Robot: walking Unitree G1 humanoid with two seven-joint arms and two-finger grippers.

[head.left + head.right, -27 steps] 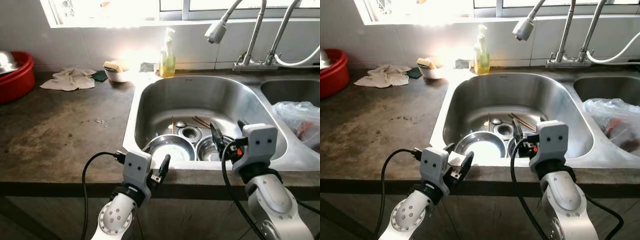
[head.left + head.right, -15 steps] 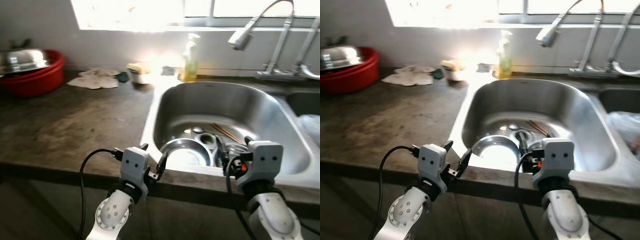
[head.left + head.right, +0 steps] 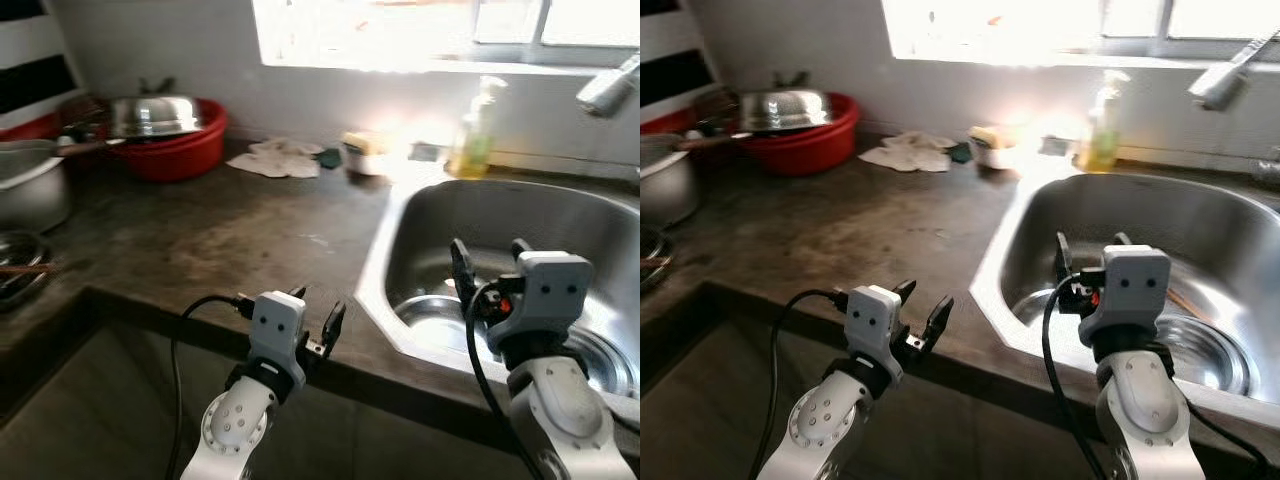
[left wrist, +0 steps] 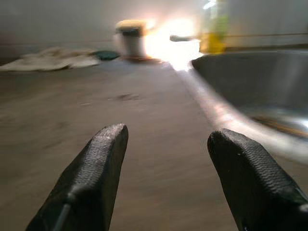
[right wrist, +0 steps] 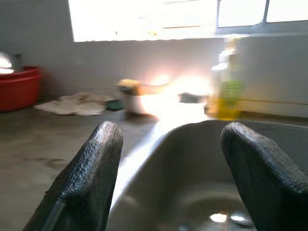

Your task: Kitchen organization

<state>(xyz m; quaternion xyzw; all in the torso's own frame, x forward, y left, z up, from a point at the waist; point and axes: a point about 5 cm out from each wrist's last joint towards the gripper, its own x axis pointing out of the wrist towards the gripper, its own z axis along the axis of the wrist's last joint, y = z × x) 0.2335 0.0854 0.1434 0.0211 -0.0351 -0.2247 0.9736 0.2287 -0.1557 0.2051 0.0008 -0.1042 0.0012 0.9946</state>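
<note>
Both pincers empty, fingers spread: left gripper (image 3: 318,318) at near counter (image 3: 200,235) edge, right gripper (image 3: 487,268) over sink (image 3: 440,215). Bowls (image 3: 440,312) lying unmoved in sink, right. Organizing apparently barely started; nothing grasped yet.

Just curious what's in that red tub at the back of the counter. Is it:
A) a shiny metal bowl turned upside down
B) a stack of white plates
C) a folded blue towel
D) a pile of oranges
A: the red tub at the back of the counter holds a shiny metal bowl lying dome-up.
</note>
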